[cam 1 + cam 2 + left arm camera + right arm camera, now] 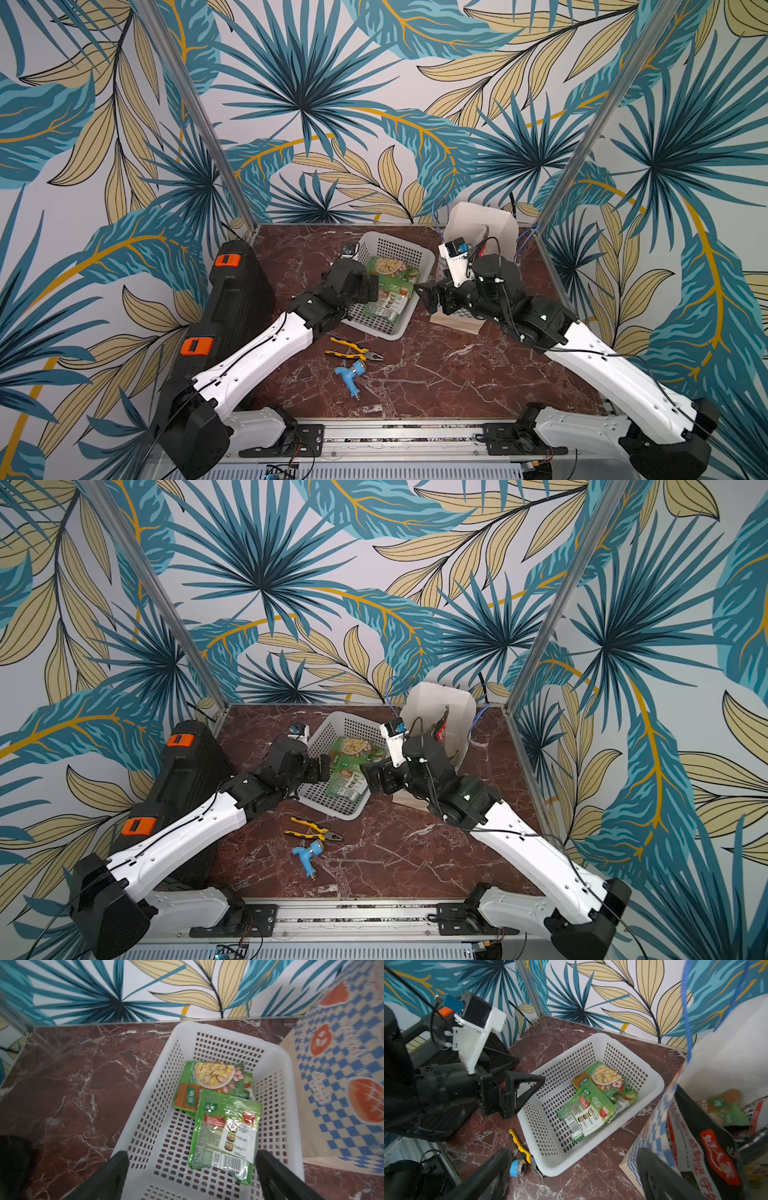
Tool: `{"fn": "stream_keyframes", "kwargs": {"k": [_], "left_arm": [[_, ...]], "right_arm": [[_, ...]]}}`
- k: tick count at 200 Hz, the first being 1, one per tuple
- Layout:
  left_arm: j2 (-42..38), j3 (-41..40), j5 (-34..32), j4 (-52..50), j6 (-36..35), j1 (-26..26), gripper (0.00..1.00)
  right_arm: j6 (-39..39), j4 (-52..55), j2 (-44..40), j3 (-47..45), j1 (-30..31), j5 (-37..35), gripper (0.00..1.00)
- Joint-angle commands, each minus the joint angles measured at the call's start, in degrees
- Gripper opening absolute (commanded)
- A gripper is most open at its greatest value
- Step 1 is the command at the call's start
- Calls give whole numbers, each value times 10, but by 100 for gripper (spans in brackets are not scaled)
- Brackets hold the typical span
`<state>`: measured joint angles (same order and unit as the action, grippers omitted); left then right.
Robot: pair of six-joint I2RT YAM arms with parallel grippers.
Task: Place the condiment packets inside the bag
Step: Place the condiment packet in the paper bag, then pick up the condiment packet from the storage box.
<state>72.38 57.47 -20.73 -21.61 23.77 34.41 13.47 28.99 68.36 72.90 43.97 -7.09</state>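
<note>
Several green condiment packets (388, 291) (351, 771) lie stacked in a white perforated basket (390, 248). The top packet (225, 1132) (588, 1110) shows its barcode side and overlaps one with a food photo (204, 1080). The cream bag (482, 222) (436, 702) (342, 1064) stands right of the basket. A green packet (724, 1109) and a dark red-logo one (716, 1159) are inside it. My left gripper (192, 1155) (370, 286) hangs open over the basket's near-left end, empty. My right gripper (574, 1153) (428, 296) is open between basket and bag, empty.
Yellow-handled pliers (353, 351) and a blue tap fitting (351, 372) lie on the marble table in front of the basket. A black case with orange latches (232, 299) stands along the left edge. Metal frame posts rise at the back corners.
</note>
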Motion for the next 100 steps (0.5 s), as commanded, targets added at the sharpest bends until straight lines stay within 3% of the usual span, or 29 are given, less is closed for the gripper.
{"fn": "stream_keyframes", "kwargs": {"k": [1,58,100], "left_arm": [[-2,-54,3,75,49,-18,100],[6,-122,-30,108,86,-43,100],[18,-130,-19,80,139,-82,100]], "right_arm": [[-14,51,63,39,10,-43,99],[-15,119,268,189,16,-21,93],[-36,223,441,361,14,-19,93]]}}
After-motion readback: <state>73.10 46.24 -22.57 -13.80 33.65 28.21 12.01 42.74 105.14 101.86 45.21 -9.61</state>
